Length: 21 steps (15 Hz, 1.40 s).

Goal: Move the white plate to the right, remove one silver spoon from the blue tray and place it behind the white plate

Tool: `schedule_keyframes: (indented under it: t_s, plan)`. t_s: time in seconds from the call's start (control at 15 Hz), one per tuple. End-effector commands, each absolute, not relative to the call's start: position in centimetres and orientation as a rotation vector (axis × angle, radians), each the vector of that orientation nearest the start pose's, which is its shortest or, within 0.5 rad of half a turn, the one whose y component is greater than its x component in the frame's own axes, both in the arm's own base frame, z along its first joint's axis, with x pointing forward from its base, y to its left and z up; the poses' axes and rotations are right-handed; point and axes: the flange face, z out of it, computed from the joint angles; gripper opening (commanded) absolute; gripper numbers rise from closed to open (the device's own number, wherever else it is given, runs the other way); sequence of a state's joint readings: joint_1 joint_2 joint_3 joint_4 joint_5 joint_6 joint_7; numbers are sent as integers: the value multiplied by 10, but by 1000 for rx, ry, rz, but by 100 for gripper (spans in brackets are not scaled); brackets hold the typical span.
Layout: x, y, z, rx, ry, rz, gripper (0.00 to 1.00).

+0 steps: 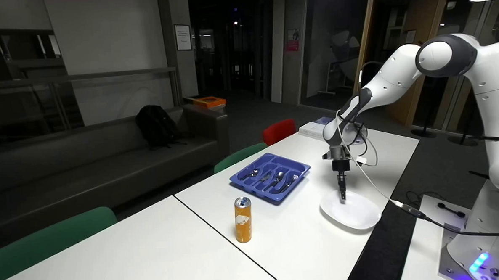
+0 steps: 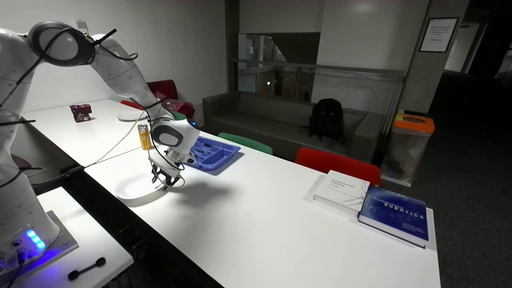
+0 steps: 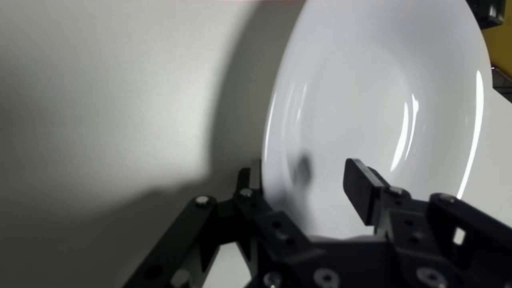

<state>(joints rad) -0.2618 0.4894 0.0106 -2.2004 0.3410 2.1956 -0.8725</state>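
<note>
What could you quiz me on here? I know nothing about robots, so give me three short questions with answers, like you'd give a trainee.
1. Multiple choice. What lies in the compartments of the blue tray?
A) pens
B) cutlery
C) cups
2. True or false: the claw is shut tight.
3. Fill in the blank: standing upright on the table is a mostly ____ can.

Key:
1. B.
2. False. In the wrist view its jaws stand apart, with the rim of the white plate between them.
3. Orange.
</note>
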Motion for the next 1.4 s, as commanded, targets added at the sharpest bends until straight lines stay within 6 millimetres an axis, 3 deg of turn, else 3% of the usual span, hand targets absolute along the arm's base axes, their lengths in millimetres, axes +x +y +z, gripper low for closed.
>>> schedule_keyframes:
  t_s: [0.0, 0.2, 0.27, 0.53, 0.87, 1.13, 1.33]
  plan:
    - [484, -110, 126, -2594, -474, 426, 28]
    - [483, -110, 124, -2590, -473, 434, 5]
    - [483, -109, 123, -2583, -473, 442, 1]
    - [483, -107, 126, -2561, -456, 464, 2]
    - [486, -95, 149, -2584, -443, 464, 3]
    - [488, -78, 178, -2613, -421, 448, 3]
    - [487, -69, 211, -2619, -387, 433, 3]
